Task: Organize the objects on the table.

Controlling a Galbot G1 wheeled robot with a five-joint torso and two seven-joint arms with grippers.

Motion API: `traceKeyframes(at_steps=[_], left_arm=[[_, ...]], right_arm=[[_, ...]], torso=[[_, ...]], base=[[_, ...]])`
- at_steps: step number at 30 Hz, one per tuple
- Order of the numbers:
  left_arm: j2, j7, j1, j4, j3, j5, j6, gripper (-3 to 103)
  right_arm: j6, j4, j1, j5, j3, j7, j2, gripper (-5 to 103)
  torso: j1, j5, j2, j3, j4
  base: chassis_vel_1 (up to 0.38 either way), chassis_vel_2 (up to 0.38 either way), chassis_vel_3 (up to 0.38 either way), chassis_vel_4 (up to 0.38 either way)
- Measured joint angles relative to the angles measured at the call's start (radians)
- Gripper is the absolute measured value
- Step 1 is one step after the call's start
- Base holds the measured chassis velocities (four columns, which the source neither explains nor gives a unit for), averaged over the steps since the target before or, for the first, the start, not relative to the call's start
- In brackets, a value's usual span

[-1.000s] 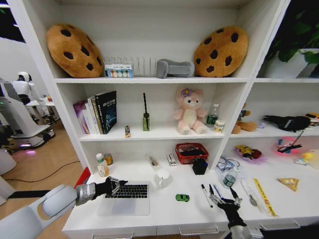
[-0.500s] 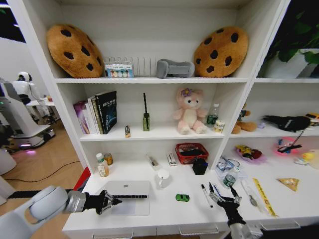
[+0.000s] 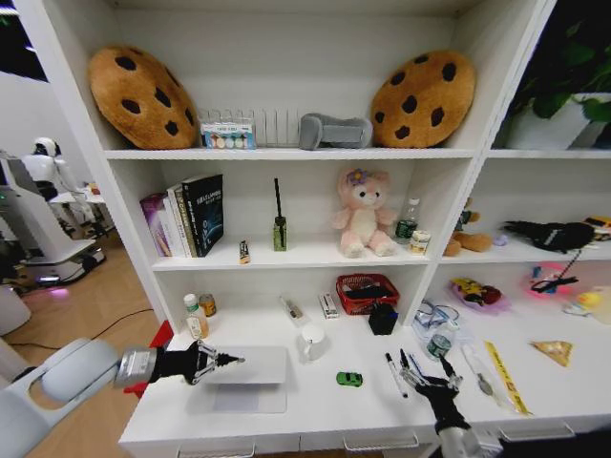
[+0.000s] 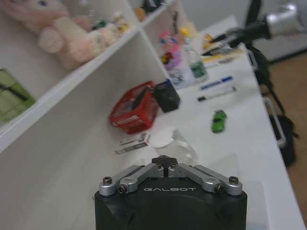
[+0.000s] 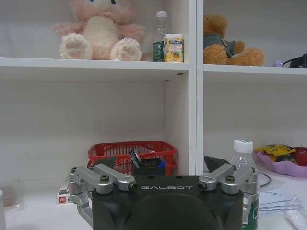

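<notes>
The slim silver laptop (image 3: 241, 378) lies nearly closed on the white table (image 3: 315, 412), left of centre. My left gripper (image 3: 225, 361) (image 4: 164, 160) hovers over the lid, shut with nothing in it. A tiny green toy car (image 3: 349, 379) (image 4: 218, 120) sits to the laptop's right. Beyond it lie a black pen (image 3: 395, 374) (image 4: 216, 94) and a blue pen (image 3: 413, 366) (image 4: 217, 82). A small clear bottle (image 3: 440, 342) (image 5: 242, 160) stands behind them. My right gripper (image 3: 429, 382) (image 5: 158, 164) is open, low over the table just right of the pens.
A white mug (image 3: 310, 342), a red basket (image 3: 367, 292) and a black pen holder (image 3: 383, 318) stand behind the car. A white-capped bottle (image 3: 196, 318) is at the back left. Shelves with books, a pink plush and cookie cushions rise behind the table.
The laptop's lid went from open to nearly closed. My left gripper rose a little, staying over the laptop. The right gripper has stayed put.
</notes>
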Motion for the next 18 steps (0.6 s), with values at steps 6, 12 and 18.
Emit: traceKeyframes(at_steps=[6, 12, 18], left_arm=[[-0.129, -0.414, -0.009, -0.006, 0.159, -0.219, 0.052, 0], [-0.237, -0.617, 0.008, 0.002, 0.146, -0.213, 0.071, 0], [-0.317, -0.853, 0.007, -0.008, 0.124, -0.268, 0.173, 0]], right_arm=[[-0.001, -0.006, -0.006, 0.006, 0.006, 0.0, -0.003, 100], [-0.002, -0.006, -0.01, 0.004, 0.0, 0.006, -0.004, 100], [-0.008, 0.0, -0.011, 0.005, -0.001, 0.011, -0.012, 100]], torso=[[0.0, -0.0006, 0.0, 0.0, 0.0], [0.0, -0.0003, 0.0, 0.0, 0.0], [0.0, -0.0002, 0.0, 0.0, -0.0002]], base=[[0.0, 0.0, 0.0, 0.0], [0.0, 0.0, 0.0, 0.0], [0.0, 0.0, 0.0, 0.0]])
